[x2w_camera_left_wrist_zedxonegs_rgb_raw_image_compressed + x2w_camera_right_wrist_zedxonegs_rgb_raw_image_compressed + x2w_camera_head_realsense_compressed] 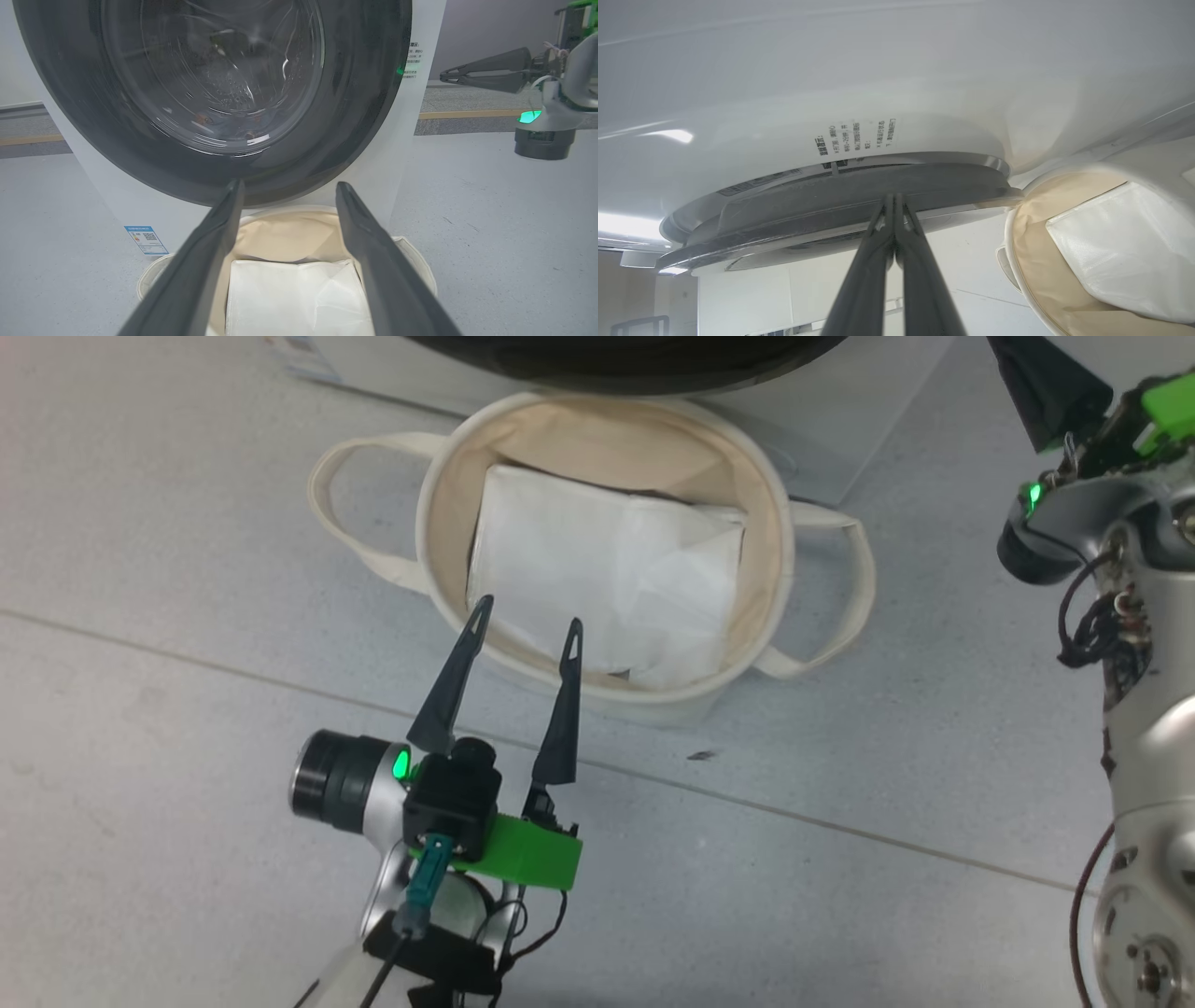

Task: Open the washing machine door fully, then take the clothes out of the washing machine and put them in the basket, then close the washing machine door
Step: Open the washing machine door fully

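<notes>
Now we are holding our right hand (894,201), pinched shut on nothing, at the glossy black rim of the round washing machine door (808,214), slightly ajar; our left hand (527,613) is hovering wide open, empty, over the cream canvas basket (434,504). Opening fully, unloading and closing are all waiting.
</notes>
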Robot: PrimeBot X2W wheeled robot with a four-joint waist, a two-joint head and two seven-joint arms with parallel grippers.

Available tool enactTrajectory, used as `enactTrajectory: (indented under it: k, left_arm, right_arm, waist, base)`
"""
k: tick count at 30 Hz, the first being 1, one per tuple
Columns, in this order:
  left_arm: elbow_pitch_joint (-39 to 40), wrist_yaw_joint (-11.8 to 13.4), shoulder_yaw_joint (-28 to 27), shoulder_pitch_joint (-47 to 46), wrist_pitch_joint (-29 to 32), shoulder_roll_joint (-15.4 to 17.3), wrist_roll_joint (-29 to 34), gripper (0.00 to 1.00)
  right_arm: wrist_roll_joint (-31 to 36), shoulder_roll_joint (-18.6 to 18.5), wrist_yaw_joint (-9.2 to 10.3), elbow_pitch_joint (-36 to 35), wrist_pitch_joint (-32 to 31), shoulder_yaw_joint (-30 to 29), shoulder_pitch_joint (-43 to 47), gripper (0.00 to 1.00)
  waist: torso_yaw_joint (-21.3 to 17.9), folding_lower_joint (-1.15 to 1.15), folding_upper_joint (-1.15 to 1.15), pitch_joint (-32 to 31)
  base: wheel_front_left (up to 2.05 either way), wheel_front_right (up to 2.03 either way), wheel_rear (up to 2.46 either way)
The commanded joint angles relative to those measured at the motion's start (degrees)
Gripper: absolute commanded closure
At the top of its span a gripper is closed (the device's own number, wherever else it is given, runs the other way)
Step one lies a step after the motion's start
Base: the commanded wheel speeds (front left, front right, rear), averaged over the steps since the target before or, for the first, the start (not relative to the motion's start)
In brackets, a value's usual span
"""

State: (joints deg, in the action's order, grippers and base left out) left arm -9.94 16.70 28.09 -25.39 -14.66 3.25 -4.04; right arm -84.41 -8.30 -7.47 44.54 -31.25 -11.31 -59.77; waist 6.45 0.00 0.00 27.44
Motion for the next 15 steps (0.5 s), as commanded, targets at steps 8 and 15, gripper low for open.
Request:
enactTrajectory:
  k: [8, 15]
  left_arm:
    - [1.9, 1.0, 0.0, -1.8, -0.3, -0.2, 0.6, 0.0]
    - [2.1, 1.4, 0.4, -2.3, -0.3, -0.3, 0.2, 0.0]
  right_arm:
    - [-0.1, -0.3, -0.02, 0.8, -1.4, 1.1, -6.3, 1.0]
    - [0.4, -0.4, -0.02, 2.0, -1.1, 1.3, -9.2, 1.0]
  waist:
    - [2.3, 0.0, 0.0, 2.2]
    - [3.5, 0.0, 0.0, 3.6]
  base:
    - [0.0, 0.0, 0.0]
    - [0.0, 0.0, 0.0]
